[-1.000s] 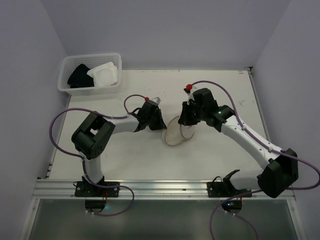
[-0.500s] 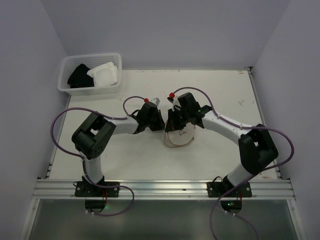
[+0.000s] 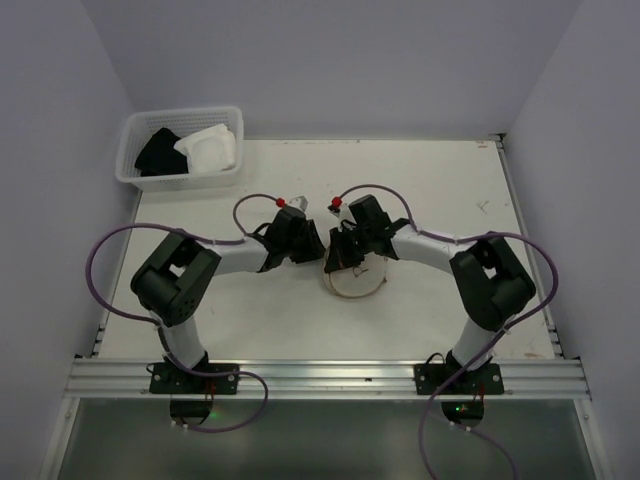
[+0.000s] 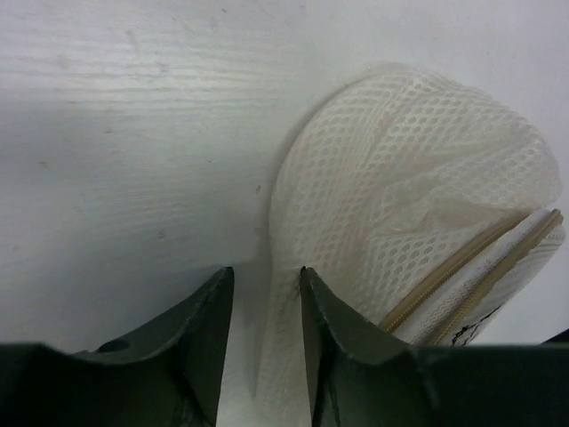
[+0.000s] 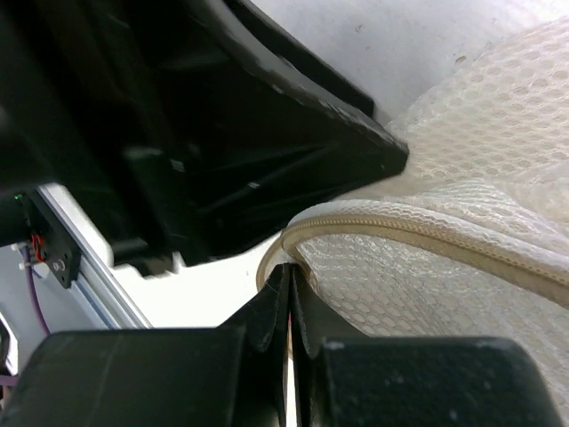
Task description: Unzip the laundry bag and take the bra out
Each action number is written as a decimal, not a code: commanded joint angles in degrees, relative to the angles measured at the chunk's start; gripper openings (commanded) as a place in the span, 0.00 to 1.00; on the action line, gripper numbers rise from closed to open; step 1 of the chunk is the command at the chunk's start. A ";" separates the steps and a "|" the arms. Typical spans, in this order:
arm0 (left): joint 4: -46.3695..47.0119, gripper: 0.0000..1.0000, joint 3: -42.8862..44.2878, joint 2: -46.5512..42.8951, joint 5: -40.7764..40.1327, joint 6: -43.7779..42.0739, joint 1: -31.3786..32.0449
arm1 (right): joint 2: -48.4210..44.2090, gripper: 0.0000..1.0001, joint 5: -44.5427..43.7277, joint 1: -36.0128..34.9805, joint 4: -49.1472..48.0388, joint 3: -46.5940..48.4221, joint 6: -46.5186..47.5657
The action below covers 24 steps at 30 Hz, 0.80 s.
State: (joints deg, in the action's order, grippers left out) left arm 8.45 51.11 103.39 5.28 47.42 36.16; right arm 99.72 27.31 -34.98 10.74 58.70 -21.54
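The round white mesh laundry bag (image 3: pixel 355 283) with a beige zipper rim lies mid-table between both grippers. My left gripper (image 3: pixel 312 250) is at its left edge. In the left wrist view its jaws (image 4: pixel 262 276) stand narrowly apart with a fold of the mesh bag (image 4: pixel 400 178) between them. The beige zipper (image 4: pixel 462 267) runs along the bag's lower right. My right gripper (image 3: pixel 335 262) is shut at the zipper rim (image 5: pixel 400 233) of the bag (image 5: pixel 462 294), with its tips (image 5: pixel 291 267) pressed together. The zipper pull and the bra are hidden.
A white plastic mesh basket (image 3: pixel 128 178) stands at the far left corner with a black garment (image 3: pixel 158 152) and a white item (image 3: pixel 208 148) inside. The left gripper's black body (image 5: pixel 222 133) fills the upper left of the right wrist view, very close.
My right gripper has moved left along the bag's rim, towards the left gripper, and its arm has folded in. The left gripper has shifted slightly down and left.
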 commanded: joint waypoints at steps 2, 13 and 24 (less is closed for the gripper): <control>-4.93 0.46 -2.77 -3.80 -7.73 0.39 -2.06 | 1.26 0.00 2.22 -0.09 -3.97 -0.78 0.71; -16.35 0.90 -5.05 -13.30 -16.97 -4.34 -8.99 | 4.34 0.13 3.80 -0.17 -3.89 0.80 0.62; -23.91 0.96 -2.95 -30.44 -25.49 -12.35 -10.41 | -6.37 0.57 -1.10 -0.17 4.53 4.58 0.71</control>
State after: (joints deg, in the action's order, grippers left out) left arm -12.40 45.45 76.25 -15.29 38.70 25.89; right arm 100.42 28.95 -34.98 11.77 59.24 -21.43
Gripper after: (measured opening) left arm 0.953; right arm 0.540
